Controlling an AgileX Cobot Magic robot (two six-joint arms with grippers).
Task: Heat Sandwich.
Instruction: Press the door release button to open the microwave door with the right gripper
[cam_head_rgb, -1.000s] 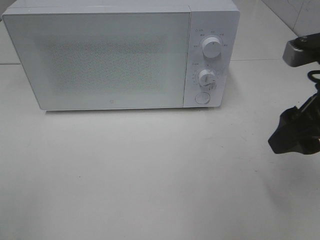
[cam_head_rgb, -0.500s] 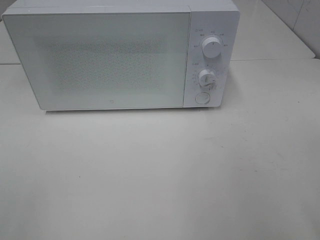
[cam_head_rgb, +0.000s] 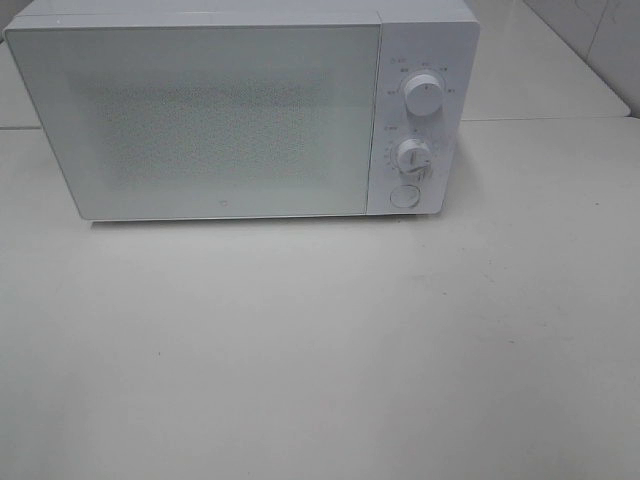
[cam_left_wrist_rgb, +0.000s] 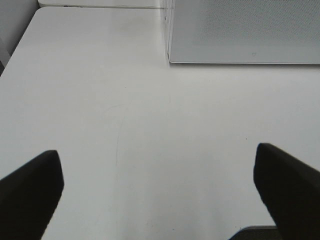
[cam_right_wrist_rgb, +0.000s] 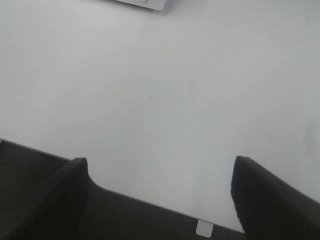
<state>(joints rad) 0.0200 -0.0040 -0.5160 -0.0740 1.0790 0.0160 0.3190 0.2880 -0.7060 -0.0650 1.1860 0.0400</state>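
Observation:
The sandwich is out of view in every frame. A white microwave (cam_head_rgb: 240, 110) stands at the back of the white table (cam_head_rgb: 320, 340) with its door shut; two knobs (cam_head_rgb: 424, 96) and a round button sit on its right panel. Neither arm shows in the high view. My left gripper (cam_left_wrist_rgb: 160, 187) hangs open over bare table, with the microwave's corner (cam_left_wrist_rgb: 240, 30) ahead of it. Open too is my right gripper (cam_right_wrist_rgb: 160, 192), above the table's near edge, nothing between its fingers.
A seam between table tops runs behind the microwave at the right (cam_head_rgb: 540, 118). In the right wrist view a dark strip (cam_right_wrist_rgb: 100, 215) lies beyond the table edge. A tiled wall (cam_head_rgb: 610, 40) rises at the back right.
The right arm, visible at the right edge of the high view one second ago, has withdrawn out of that view. The microwave has not moved.

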